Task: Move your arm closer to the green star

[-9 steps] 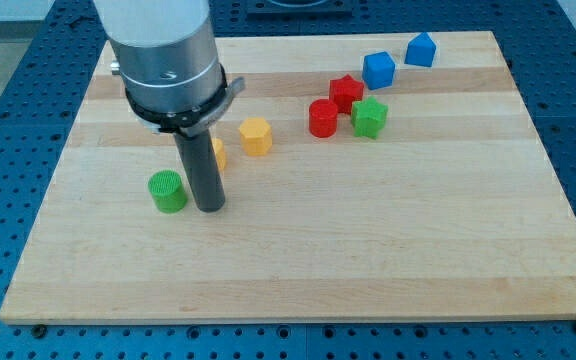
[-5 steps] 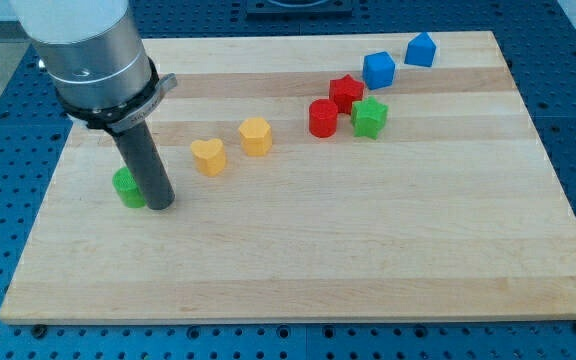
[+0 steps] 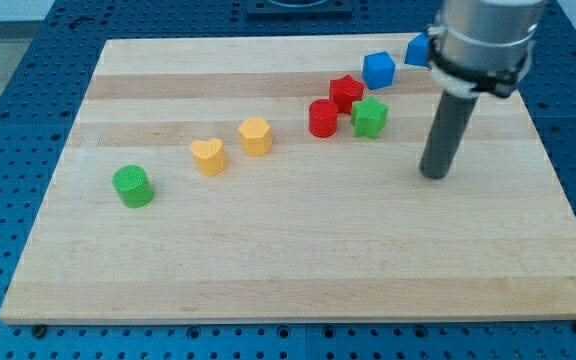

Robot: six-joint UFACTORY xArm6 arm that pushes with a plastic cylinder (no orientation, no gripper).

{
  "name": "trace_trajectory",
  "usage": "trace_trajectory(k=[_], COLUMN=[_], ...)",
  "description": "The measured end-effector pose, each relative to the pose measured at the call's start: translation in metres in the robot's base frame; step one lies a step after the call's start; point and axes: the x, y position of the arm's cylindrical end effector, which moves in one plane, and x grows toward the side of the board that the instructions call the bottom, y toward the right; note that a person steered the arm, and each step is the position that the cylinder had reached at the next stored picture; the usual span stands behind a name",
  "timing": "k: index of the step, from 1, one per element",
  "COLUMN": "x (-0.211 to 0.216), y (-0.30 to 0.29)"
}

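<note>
Jawless, my tip (image 3: 434, 175) now rests right of the green star (image 3: 370, 117), having left the green cylinder (image 3: 132, 186); the arm's body perhaps half-hides one blue block (image 3: 417, 49).

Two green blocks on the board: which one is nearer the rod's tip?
The green star, beside the red blocks; my tip sits to its lower right. The green cylinder is far off at the view's left.

My tip (image 3: 434, 175) has swung from beside the green cylinder (image 3: 132, 186) at the left across to the right, now near the green star (image 3: 369, 117). That cylinder got nudged left.
</note>
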Motion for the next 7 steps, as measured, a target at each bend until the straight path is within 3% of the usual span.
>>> trace_trajectory(k=[2,3,5,7], x=[-0.077,-0.108,-0.121,-0.117], y=[0.065,0.063,0.059,0.001])
